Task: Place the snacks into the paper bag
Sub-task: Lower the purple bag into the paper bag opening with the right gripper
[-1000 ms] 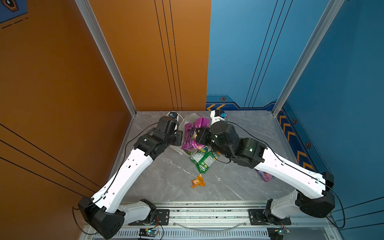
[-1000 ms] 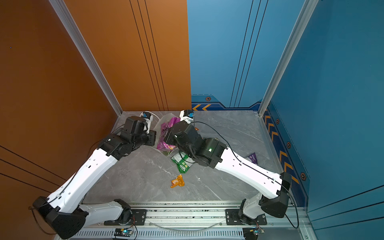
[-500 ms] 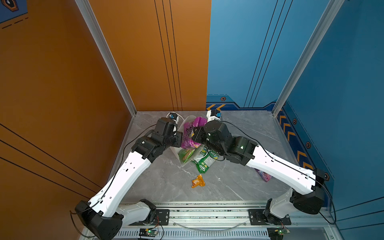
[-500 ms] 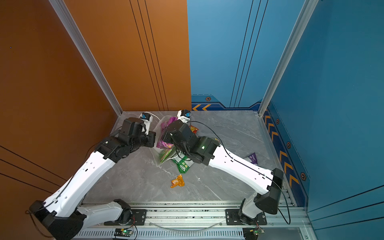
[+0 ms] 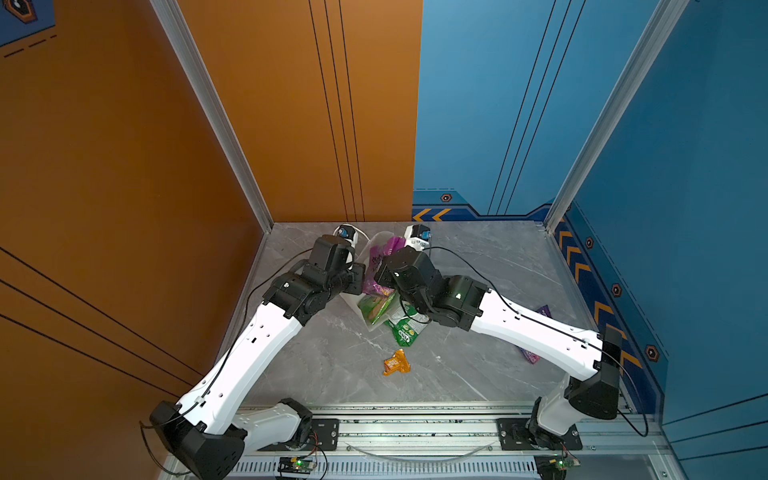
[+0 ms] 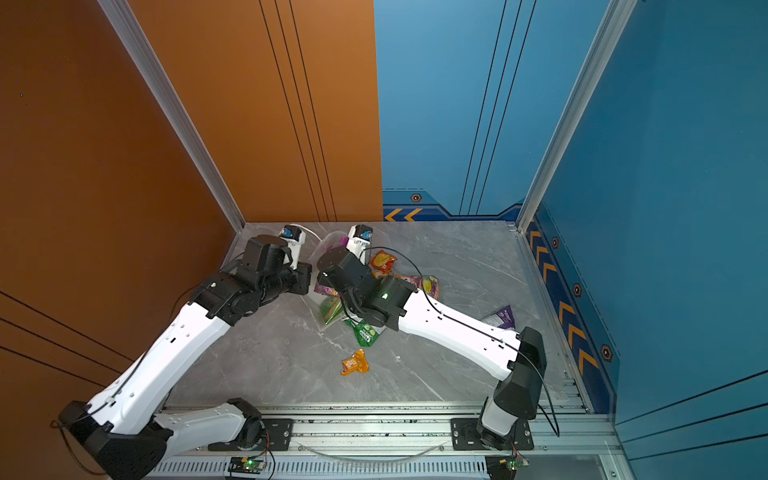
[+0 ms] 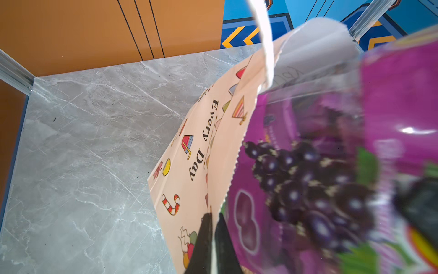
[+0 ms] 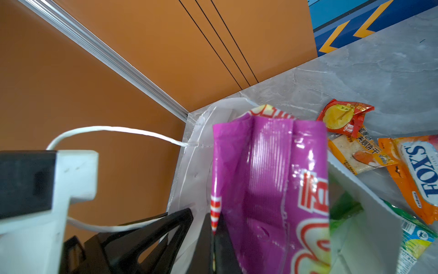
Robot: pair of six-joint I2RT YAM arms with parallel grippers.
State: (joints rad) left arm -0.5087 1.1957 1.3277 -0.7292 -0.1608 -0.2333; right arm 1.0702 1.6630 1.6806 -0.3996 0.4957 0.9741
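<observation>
The white paper bag (image 7: 196, 147) with "Every Day" lettering stands tilted at the back centre, mouth up, and shows in both top views (image 5: 371, 249). My left gripper (image 7: 213, 227) is shut on the bag's rim. My right gripper (image 8: 214, 223) is shut on the edge of the purple grape bag (image 8: 267, 180), which hangs in the bag's mouth (image 5: 379, 266). A green packet (image 5: 376, 306) lies inside the bag. On the table lie a green-white bag (image 5: 409, 328), a small orange packet (image 5: 397, 363), a red packet (image 6: 383, 262) and the Fox's bag (image 8: 417, 170).
An orange biscuit packet (image 8: 355, 151) lies by the red one. Small purple packets (image 6: 500, 318) sit at the right, partly under my right arm. The orange wall and its metal corner post (image 5: 232, 141) stand close behind the bag.
My right arm has swung left and back, bringing the purple grape bag into the paper bag's mouth. The green packet inside now shows. The left gripper keeps its hold on the rim.
</observation>
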